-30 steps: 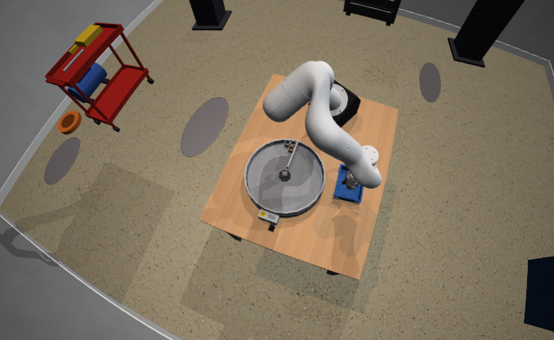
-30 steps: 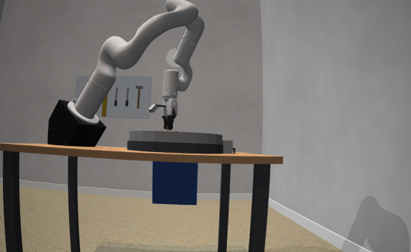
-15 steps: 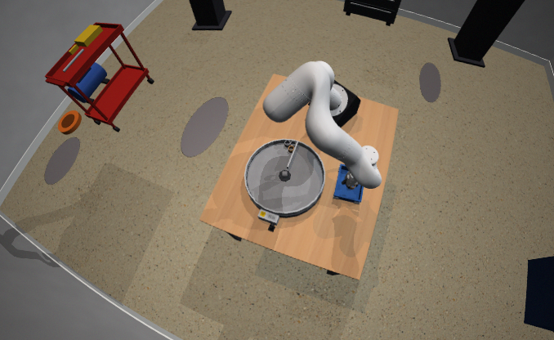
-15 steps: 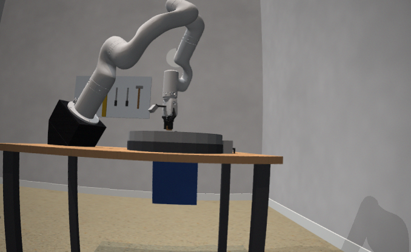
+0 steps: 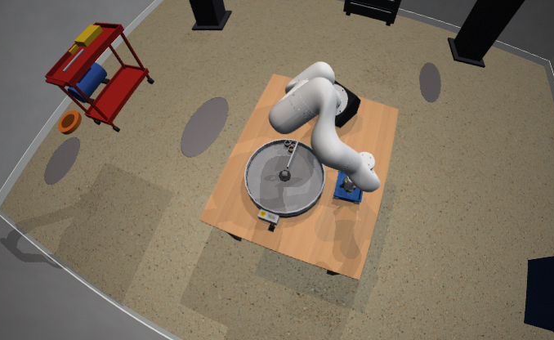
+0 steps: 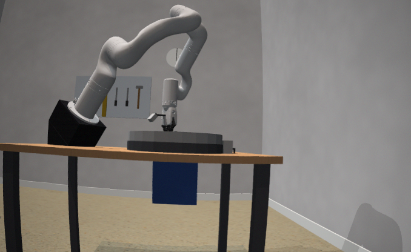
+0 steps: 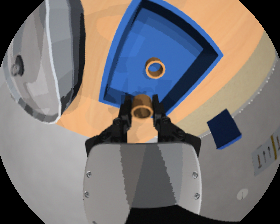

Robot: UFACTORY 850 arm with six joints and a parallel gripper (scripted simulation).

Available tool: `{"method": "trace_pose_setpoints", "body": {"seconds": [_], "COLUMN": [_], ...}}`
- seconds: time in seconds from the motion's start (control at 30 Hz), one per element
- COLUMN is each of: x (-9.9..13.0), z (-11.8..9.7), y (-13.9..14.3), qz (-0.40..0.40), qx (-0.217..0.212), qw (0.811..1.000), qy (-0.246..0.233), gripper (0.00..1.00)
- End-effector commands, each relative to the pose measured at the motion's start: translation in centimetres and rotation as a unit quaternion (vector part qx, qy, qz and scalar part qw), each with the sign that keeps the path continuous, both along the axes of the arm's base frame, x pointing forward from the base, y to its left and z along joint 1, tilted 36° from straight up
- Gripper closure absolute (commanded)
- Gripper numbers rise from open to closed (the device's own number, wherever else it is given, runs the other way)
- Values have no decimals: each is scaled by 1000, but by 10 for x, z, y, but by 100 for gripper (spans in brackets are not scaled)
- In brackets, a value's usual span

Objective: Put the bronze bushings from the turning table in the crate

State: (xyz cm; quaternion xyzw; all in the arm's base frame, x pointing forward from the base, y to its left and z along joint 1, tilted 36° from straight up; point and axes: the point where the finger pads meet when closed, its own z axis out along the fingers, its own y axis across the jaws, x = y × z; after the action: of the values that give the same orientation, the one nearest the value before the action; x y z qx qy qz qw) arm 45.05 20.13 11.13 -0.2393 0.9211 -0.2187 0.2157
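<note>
- Turning table (image 5: 305,192) (image 6: 174,137) (image 7: 38,70): round, grey, rimmed; one bronze bushing (image 5: 288,149) beside dark rings, too small to identify surely.
- Arm (image 5: 328,143) (image 6: 157,31): white, smooth, arched; wrist vertical.
- Gripper (image 5: 348,184) (image 6: 168,127) (image 7: 141,101): points down, partly open, fingers clamped on a bronze cylindrical bushing (image 7: 142,100) over the crate's near side.
- Crate (image 5: 348,199) (image 7: 128,67): blue, open-topped; another bronze bushing (image 7: 155,76) inside; hidden in exterior view.
</note>
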Motion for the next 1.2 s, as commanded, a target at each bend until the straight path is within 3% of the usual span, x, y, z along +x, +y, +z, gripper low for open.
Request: {"method": "trace_pose_setpoints", "body": {"seconds": [0.0,0.7,1.17], "x": [5,6,16], "z": [-6,-7,-23], "y": [-1,-2,-8], "qz": [1,1,1], "qx": [1,1,1], "qw": [1000,1000,1000], "qy": [-2,-2,-2], "gripper": [100,100,100]}}
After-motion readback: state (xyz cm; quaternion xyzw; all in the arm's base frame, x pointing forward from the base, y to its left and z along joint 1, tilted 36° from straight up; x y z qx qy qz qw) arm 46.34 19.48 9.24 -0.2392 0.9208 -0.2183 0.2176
